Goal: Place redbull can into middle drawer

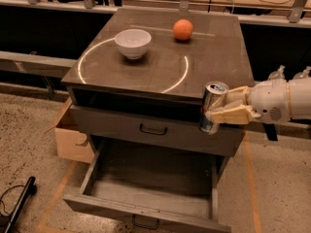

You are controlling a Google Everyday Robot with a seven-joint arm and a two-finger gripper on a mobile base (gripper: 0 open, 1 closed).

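The redbull can (213, 107), slim and silver-and-blue with a shiny top, is held upright in my gripper (219, 111), which is shut on its side. My white arm reaches in from the right. The can hangs in front of the cabinet's front right corner, level with the upper drawer and above the right side of the middle drawer (154, 173). The middle drawer is pulled wide open and its grey floor is bare. Its black loop handle (145, 223) shows at the bottom edge.
The upper drawer (121, 125) is shut. A white bowl (132, 42) and an orange fruit (183, 29) sit on the cabinet top (218, 52). A cardboard box (73, 141) stands left of the cabinet. A black object (17, 205) lies on the floor at the lower left.
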